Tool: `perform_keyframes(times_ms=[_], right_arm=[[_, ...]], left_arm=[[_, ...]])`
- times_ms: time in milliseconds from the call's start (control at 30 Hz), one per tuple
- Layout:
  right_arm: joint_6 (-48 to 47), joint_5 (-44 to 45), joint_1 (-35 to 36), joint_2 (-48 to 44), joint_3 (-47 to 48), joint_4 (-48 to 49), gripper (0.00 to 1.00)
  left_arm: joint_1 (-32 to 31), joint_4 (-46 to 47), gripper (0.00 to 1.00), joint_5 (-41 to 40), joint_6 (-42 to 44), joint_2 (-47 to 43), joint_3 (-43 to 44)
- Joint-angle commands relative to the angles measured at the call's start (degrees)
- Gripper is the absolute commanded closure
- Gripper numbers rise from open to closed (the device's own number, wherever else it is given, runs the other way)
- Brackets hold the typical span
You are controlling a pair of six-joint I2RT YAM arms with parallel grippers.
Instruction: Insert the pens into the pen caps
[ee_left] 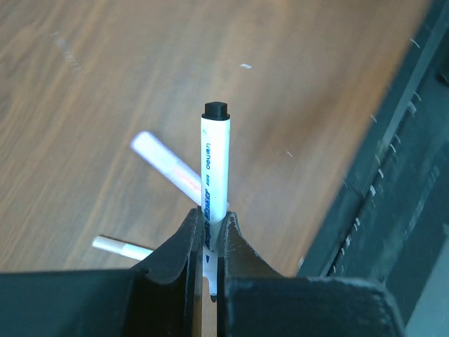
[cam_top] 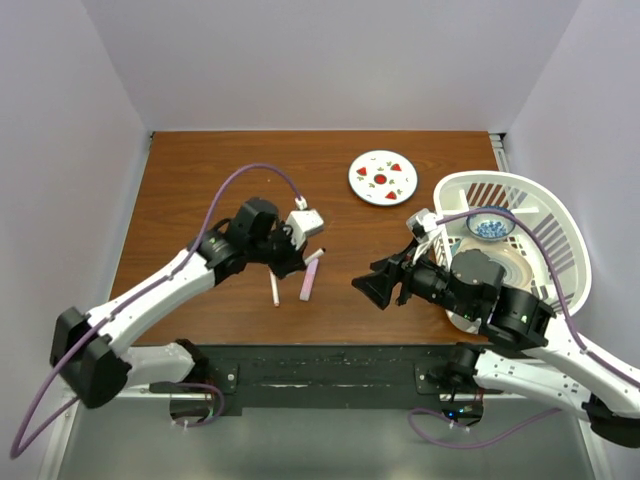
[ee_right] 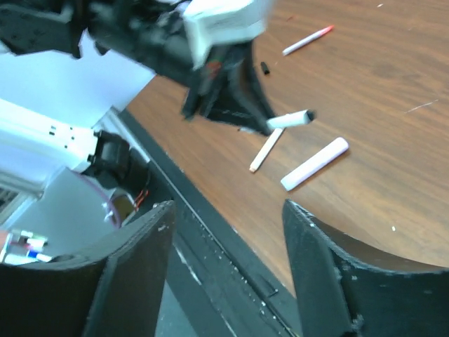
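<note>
The pen [ee_left: 214,161], a thin white barrel with a black end, looks light, stiff and smooth (so apt to swivel under a push). It is held above the tabletop [ee_left: 105,84], clenched near one end by the left tool [ee_left: 212,223]; a grip nearer the free end should steady it for capping. The pink marker [ee_right: 314,163] and a thin stick [ee_right: 266,149] lie on the tabletop nearby, and the right tool [ee_right: 228,210] gapes with nothing between its fingers.

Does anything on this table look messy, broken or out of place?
Nothing spilled or broken. Loose pens lie scattered at odd angles on the brown wooden table: a thick pale pink marker beside a thin white stick, a red-tipped white stick off alone, a tiny black piece loose near it.
</note>
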Motion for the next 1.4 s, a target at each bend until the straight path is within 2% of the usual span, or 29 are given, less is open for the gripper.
perform_keyframes(times_ms=[0, 133, 233, 467, 667, 800, 833, 867, 1000, 1100, 1167, 1267, 1367], right_arm=[[-0.6, -6.4, 0.1, 2.6, 3.0, -1.3, 0.32], [-1.2, -10.9, 0.0, 5.5, 2.5, 1.8, 0.31], [-1.7, -15.5, 0.0, 11.0, 4.8, 2.7, 0.32], [-2.0, -15.4, 0.1, 19.5, 6.2, 6.7, 0.35], [-1.8, -15.5, 0.0, 23.4, 7.4, 8.9, 0.46], [-2.0, -16.1, 0.0, 25.3, 7.3, 8.8, 0.7], [-2.0, -16.6, 0.0, 25.3, 7.1, 8.9, 0.79], [-1.8, -16.8, 0.0, 25.3, 6.6, 9.1, 0.81], [-1.5, -17.5, 0.0, 24.6, 5.4, 9.5, 0.85], [-1.7, -18.9, 0.0, 24.7, 5.6, 8.6, 0.74], [-1.4, -19.2, 0.1, 24.6, 5.5, 8.8, 0.71], [-1.0, -19.1, 0.0, 24.3, 5.1, 9.3, 0.75], [-1.0, -19.6, 0.0, 24.9, 5.4, 9.5, 0.87]], left_arm=[[-1.3, 4.0, 1.0, 11.6, 10.5, -10.0, -7.4], [-1.4, 9.1, 1.0, 19.9, 12.5, -16.4, -10.4], [-1.4, 9.9, 1.0, 22.2, 13.4, -18.7, -11.3], [-1.5, 9.4, 1.0, 25.9, 15.4, -19.0, -12.1], [-1.4, 9.1, 1.0, 26.0, 16.2, -19.1, -12.0], [-1.4, 9.0, 1.0, 24.7, 16.1, -19.5, -11.7], [-1.4, 9.1, 1.0, 24.6, 16.2, -19.6, -11.7], [-1.4, 9.1, 1.0, 24.4, 16.2, -19.9, -11.6], [-1.4, 9.3, 1.0, 23.0, 16.2, -20.5, -11.5], [-1.4, 8.9, 1.0, 22.9, 16.4, -20.3, -11.0], [-1.4, 8.6, 1.0, 22.9, 16.6, -20.0, -10.5], [-1.5, 8.3, 1.0, 22.5, 16.6, -19.7, -10.4], [-1.5, 8.1, 1.0, 21.9, 16.2, -19.3, -10.4]])
